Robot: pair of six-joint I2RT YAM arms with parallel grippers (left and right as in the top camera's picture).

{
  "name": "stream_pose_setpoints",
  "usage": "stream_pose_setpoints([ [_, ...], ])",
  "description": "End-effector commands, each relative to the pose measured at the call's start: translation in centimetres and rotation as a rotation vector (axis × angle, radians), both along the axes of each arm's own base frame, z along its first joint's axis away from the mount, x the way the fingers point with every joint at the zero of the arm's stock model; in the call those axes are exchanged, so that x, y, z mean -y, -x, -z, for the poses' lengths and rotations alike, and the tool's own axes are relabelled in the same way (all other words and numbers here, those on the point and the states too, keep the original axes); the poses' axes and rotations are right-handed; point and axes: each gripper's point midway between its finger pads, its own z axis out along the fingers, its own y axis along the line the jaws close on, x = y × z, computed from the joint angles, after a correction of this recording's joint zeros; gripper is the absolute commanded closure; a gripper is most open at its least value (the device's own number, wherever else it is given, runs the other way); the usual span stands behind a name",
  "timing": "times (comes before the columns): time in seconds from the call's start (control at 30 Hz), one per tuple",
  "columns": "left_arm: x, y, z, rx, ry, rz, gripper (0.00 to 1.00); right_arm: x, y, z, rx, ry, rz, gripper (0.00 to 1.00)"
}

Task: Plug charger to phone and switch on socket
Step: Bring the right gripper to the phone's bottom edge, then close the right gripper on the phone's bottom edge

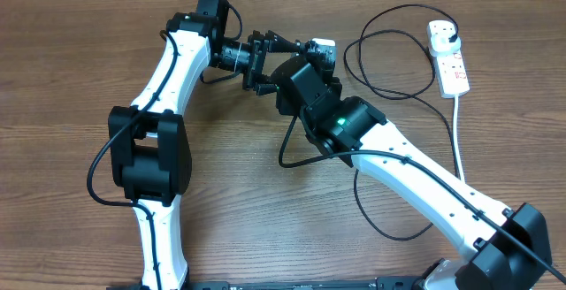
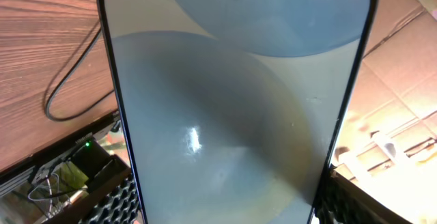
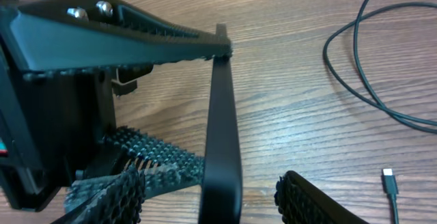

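Phone point(image 2: 232, 115), held on edge, gripped by its sides in the left gripper point(image 2: 235, 200); right gripper point(image 3: 215, 193) spread open astride it. Charger point(image 3: 326, 48) tip point(image 3: 388, 175) lies loose on the table point(image 3: 307, 121), its plug point(image 1: 445, 32) in the socket point(image 1: 451, 60).

Soft, even light falls on the brown wood-grain table point(image 1: 71, 78), shadows faint. A white glare spot marks the slim blue-grey phone point(image 2: 232, 115), perhaps out of focus.
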Motion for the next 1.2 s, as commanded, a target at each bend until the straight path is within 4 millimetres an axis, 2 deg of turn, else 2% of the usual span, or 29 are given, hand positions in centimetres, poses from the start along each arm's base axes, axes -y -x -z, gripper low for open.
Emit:
stream_pose_setpoints([
  [0.0, 0.4, -0.2, -0.8, 0.016, 0.013, 0.006, 0.31, 0.3, -0.7, -1.6, 0.051, -0.008, 0.035, 0.38],
  [0.1, 0.4, -0.3, -0.7, 0.018, 0.003, 0.004, 0.31, 0.3, -0.8, -1.6, 0.053, -0.009, 0.035, 0.38],
  [0.23, 0.4, -0.3, -0.7, 0.018, 0.002, 0.004, 0.31, 0.2, -0.8, -1.7, 0.058, -0.015, 0.035, 0.44],
  [0.57, 0.4, -0.2, -0.8, 0.022, 0.010, 0.008, 0.30, -0.4, -0.6, -1.6, 0.042, -0.038, 0.009, 0.50],
  [0.7, 0.5, -0.1, -1.2, 0.031, 0.037, 0.017, 0.31, -0.8, -0.6, -1.6, 0.039, -0.053, -0.004, 0.57],
  [1.17, 0.6, -0.1, -1.2, 0.039, 0.037, 0.020, 0.31, -0.8, -0.8, -1.8, 0.049, -0.055, -0.006, 0.65],
])
